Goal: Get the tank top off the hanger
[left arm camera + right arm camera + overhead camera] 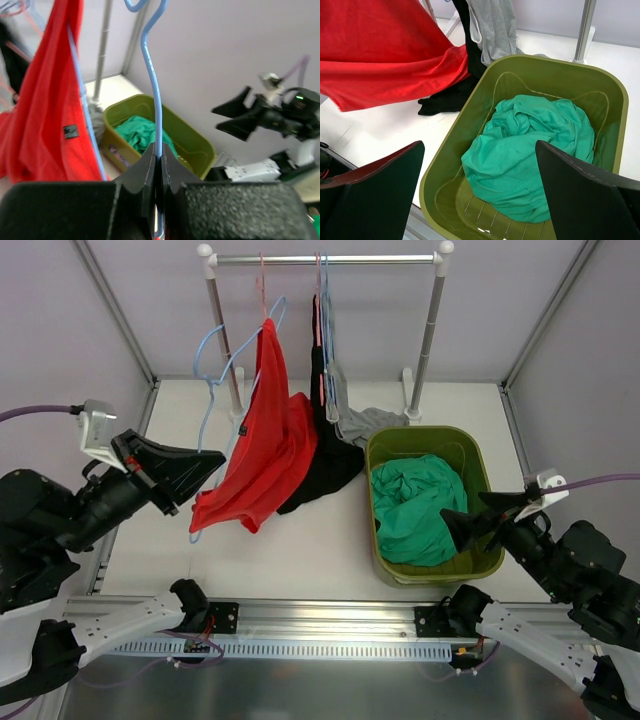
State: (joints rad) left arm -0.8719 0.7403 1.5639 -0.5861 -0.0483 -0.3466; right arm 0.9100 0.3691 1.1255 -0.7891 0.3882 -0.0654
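At the left claw point(214, 462) point(160, 156): pinched tight on the thin light-blue wire of the hanger point(204, 390) point(154, 95), wire squeezed between the two pads and rising straight up out of them in the left wrist view. Just beside that grip, draped over the same hanger: the red tank top point(265, 445) point(42, 110) point(380, 55), not yet off it, stretched slantwise from below the rail point(325, 258) down toward the left side of the bench point(300, 550), lower hem hanging well above the surface. The hanger is off the rail, its hook free.

At the right claw point(462, 515) point(479, 146): spread wide, holding nothing, poised above the near edge of the olive bin point(430, 432) point(485, 85). Directly below, inside the bin: a crumpled green cloth point(415, 505) point(530, 145). Further out, between bin and tank top: a black garment point(325, 460) point(445, 100) trailing onto the bench, and a grey garment point(365, 422) point(492, 25) hanging beside it, touching the bin's far rim.
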